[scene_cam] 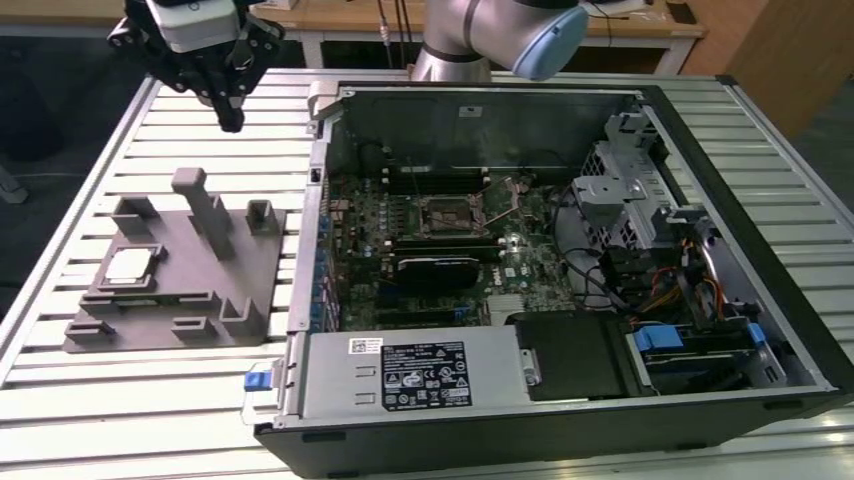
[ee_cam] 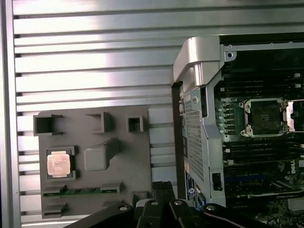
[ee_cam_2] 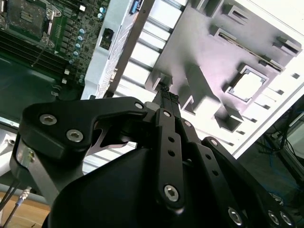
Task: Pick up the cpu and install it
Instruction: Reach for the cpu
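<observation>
- Silver-grey and square, the cpu [scene_cam: 130, 265] sits flat in a recess of the grey fixture [scene_cam: 174, 288] on the slatted table [scene_cam: 280, 150] in the exterior view. The gripper [scene_cam: 230, 120] hangs high over the table's far end, fingers pressed together and holding nothing. From its tip the cpu lies toward the exterior view's left and toward the table's near edge, well apart. The open socket [scene_cam: 447, 212] sits inside the computer case [scene_cam: 534, 130], off to the gripper's other side.
- Second wrist view now: the fingers [ee_cam_2: 167, 123] run down as one closed bar to the gripper [ee_cam_2: 166, 91] tip, and the fixture's upright posts [ee_cam_2: 192, 88] stand between that tip and the cpu [ee_cam_2: 247, 85]. Being square, the chip gives no long axis to line up on.
- First wrist view: the cpu [ee_cam: 59, 164] lies at the fixture's [ee_cam: 128, 166] side away from the case, and the gripper [ee_cam: 164, 189] shows by the case-side edge. The socket [ee_cam: 266, 116] is empty.
</observation>
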`<state>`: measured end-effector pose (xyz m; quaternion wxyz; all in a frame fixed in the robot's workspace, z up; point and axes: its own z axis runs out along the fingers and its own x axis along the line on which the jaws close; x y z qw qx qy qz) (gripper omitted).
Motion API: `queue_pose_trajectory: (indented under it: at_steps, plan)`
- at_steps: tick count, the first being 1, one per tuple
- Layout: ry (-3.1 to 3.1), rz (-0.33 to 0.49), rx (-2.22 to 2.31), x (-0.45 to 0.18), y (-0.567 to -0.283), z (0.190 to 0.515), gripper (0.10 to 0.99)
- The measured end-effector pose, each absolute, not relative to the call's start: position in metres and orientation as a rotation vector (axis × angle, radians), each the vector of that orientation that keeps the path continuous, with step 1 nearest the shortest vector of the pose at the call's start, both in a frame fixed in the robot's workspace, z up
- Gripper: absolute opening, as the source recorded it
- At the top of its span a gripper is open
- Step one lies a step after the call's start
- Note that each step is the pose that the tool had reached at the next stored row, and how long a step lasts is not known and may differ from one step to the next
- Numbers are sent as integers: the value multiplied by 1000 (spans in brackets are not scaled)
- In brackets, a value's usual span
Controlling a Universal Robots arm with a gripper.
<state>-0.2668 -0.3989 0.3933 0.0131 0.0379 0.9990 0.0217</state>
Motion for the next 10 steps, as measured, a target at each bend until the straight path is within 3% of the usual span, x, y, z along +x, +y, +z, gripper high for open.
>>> queue_pose_trajectory:
  at_steps: [10]
  plan:
    - [3112, 68, 118, -281, -399, 393, 106]
